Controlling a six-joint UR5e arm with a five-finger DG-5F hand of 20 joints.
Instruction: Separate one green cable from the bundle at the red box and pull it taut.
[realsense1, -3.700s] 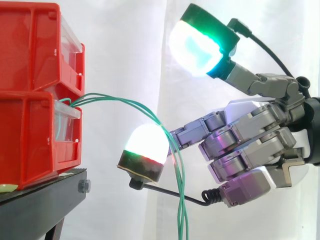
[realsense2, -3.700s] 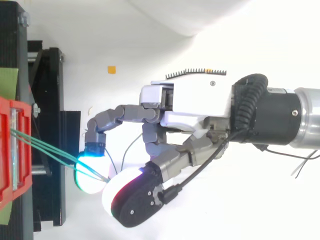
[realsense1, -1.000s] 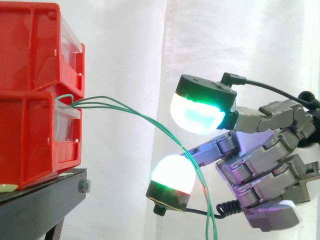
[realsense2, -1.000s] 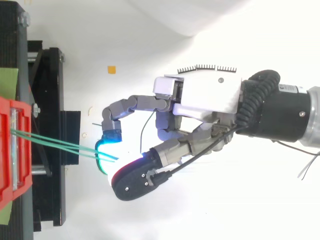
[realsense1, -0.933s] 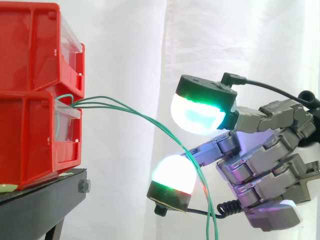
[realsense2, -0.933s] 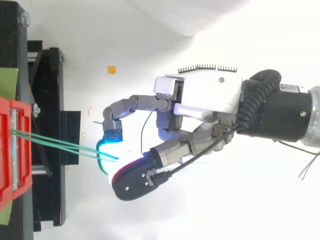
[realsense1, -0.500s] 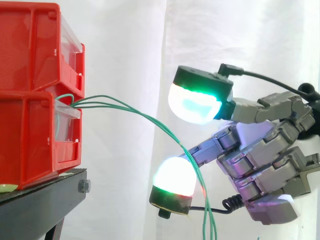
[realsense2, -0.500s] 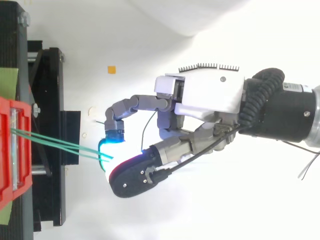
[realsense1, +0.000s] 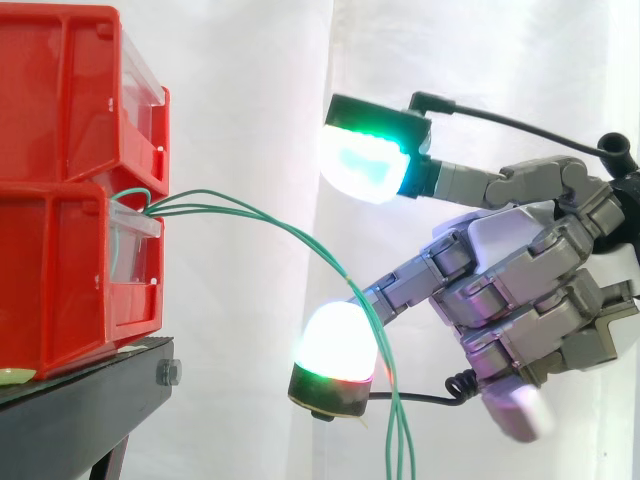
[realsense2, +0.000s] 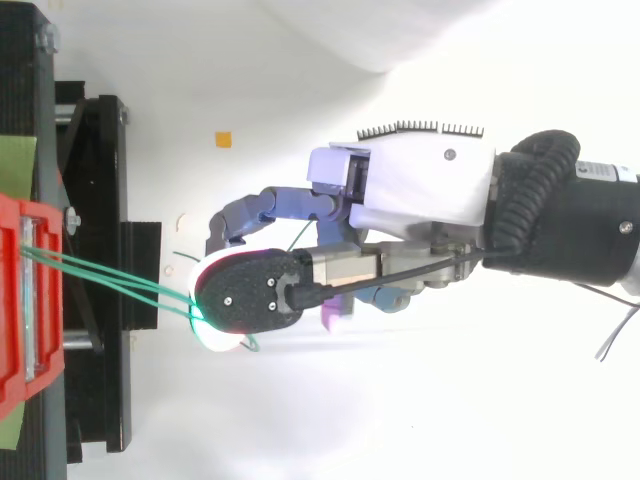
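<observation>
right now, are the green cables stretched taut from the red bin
No, the green cables droop in a slack arc from the lower red bin and hang down beside the hand.

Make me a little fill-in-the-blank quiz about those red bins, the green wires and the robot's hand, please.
The thin green cables come out of the ___ of two stacked red plastic bins. The bins sit on a ___ stand. In the side view, the robot's grey hand reaches in from the ___ edge. Beyond its glowing pads, the cables hang ___.
Missing words: lower; black; right; down.
</observation>
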